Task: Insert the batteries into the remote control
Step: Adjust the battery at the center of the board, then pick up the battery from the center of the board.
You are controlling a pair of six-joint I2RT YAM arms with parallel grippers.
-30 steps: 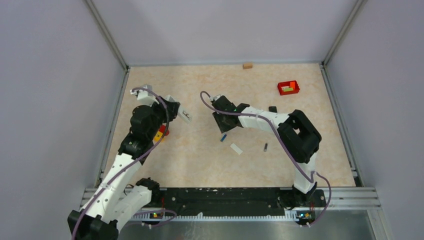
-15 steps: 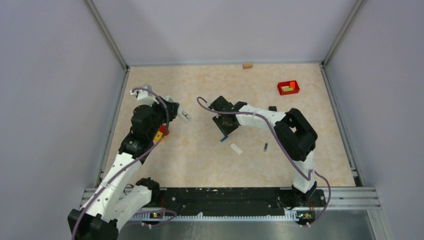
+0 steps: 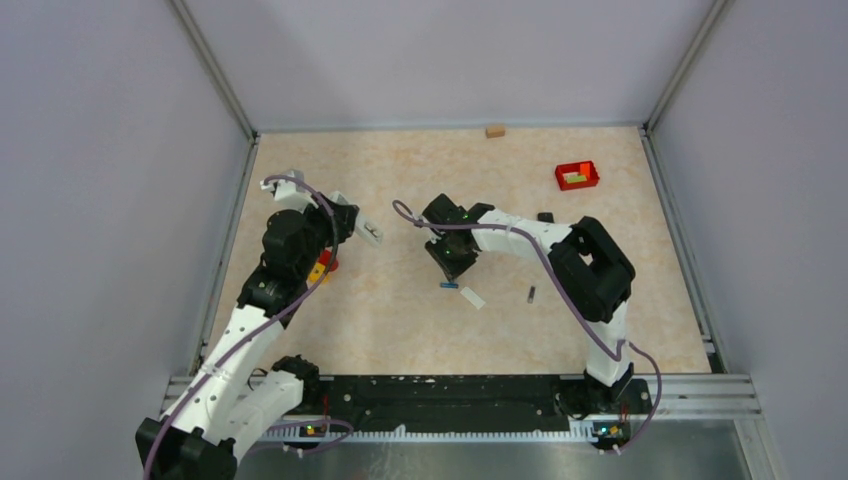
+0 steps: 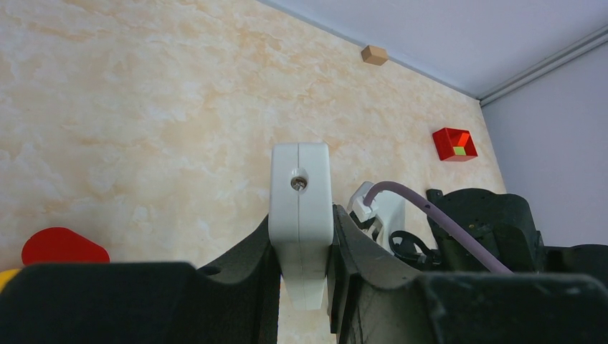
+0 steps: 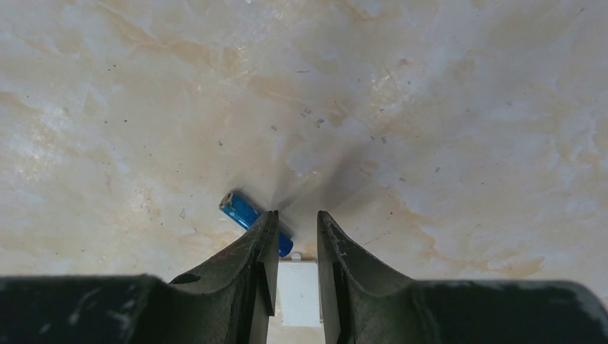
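Observation:
My left gripper [image 3: 362, 228] is shut on the white remote control [image 3: 370, 233] and holds it above the table at the left. In the left wrist view the remote [image 4: 300, 204] stands edge-on, clamped between the fingers. My right gripper [image 3: 452, 264] points down at the table, jaws a little apart and empty. The small blue battery [image 3: 449, 285] lies just in front of it. In the right wrist view the blue battery [image 5: 240, 210] lies against the left fingertip, outside the gap. A dark battery [image 3: 531, 293] lies on the table to the right.
The white flat cover plate [image 3: 472, 297] lies beside the blue battery and shows between the right fingers [image 5: 299, 292]. A red and yellow piece [image 3: 322, 265] lies under the left arm. A red bin [image 3: 577, 176], a wooden block [image 3: 494, 130] and a small black item [image 3: 545, 217] sit further back.
My right gripper has moved nearer and lower, down to the blue battery and cover plate. The left arm with the remote has barely moved.

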